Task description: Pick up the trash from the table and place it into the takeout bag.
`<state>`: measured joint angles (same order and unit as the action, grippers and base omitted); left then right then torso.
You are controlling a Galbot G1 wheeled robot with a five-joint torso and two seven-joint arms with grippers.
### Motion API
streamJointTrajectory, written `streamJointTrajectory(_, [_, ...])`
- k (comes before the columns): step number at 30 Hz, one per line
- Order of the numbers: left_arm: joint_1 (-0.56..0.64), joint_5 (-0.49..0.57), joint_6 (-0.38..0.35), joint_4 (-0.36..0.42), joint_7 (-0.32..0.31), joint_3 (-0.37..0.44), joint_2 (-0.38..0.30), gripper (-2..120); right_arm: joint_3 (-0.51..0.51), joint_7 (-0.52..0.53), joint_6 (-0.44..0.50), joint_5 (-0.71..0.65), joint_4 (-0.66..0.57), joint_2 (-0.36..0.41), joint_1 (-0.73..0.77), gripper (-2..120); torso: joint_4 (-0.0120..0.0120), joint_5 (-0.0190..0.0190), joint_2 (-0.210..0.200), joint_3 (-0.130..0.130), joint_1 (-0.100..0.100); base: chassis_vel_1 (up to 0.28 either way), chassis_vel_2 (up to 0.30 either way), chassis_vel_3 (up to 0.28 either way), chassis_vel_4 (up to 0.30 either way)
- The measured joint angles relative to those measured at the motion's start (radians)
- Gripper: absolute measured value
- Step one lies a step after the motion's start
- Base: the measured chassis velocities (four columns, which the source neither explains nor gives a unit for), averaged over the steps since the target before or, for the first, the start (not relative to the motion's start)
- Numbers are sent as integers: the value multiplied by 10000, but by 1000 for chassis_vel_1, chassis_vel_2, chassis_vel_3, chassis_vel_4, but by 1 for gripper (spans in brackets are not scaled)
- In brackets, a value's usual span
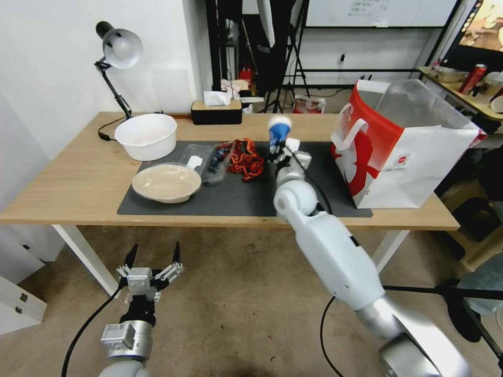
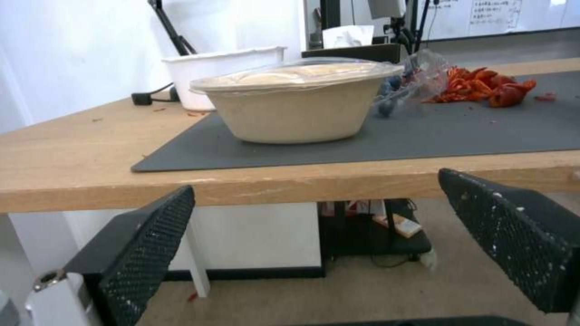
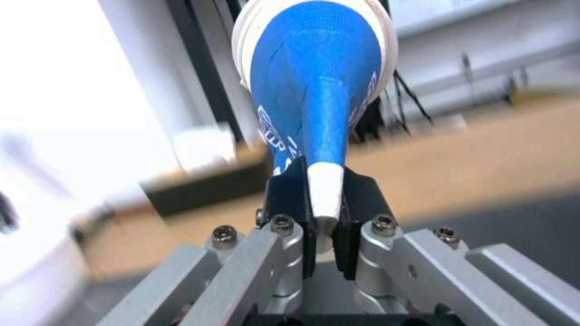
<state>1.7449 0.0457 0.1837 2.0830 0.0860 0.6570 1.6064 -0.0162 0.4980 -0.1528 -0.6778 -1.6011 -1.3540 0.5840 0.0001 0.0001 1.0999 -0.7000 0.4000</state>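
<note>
The left end effector (image 1: pixel 152 260) is open and empty in front of the light-wood table (image 1: pixel 68 178). The right end effector (image 1: pixel 278 149) pinches the squashed blue paper cup (image 1: pixel 278 129) above the mat; carry it level over the white-and-red takeout bag (image 1: pixel 414 157), clearing its rim before release.

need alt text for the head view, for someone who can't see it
The right gripper holds a squashed blue cup above the grey mat on a wooden table, left of an open white and red bag. A lidded dish, white bowl and orange scraps lie on the table. The left gripper is open in front of the table edge.
</note>
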Motion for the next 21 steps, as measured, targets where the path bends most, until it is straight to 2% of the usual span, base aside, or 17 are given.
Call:
streamJointTrajectory(4, [-10,-12,0,-2,-1,-8,8,100,-519,-293,97,221,-1173,377,203,4,-1,0,0,0,0,0,0,0,0])
streamJointTrajectory(6, [-12,-18,1,-3,-1,-12,11,100,-628,-303,65,291,-1385,441,224,4,-2,1,0,0,0,0,0,0,0])
streamJointTrajectory(9, [-18,-71,0,-22,-2,-38,15,100,-1452,-100,-574,873,-2602,920,271,4,-2,-1,0,1,-1,0,0,0,0])
streamJointTrajectory(13, [-34,-109,1,-42,-2,-61,16,100,-2083,423,-1288,1428,-3238,1381,238,4,-2,-1,0,1,0,0,0,0,0])
streamJointTrajectory(18, [-49,-141,-2,-54,-2,-104,16,100,-2712,913,-1994,2014,-3378,1701,313,4,0,1,0,0,-1,0,0,0,0])
streamJointTrajectory(21, [-52,-157,-17,-55,0,-150,16,100,-3446,1131,-2306,2535,-3147,1832,466,4,0,3,0,0,0,0,0,0,0])
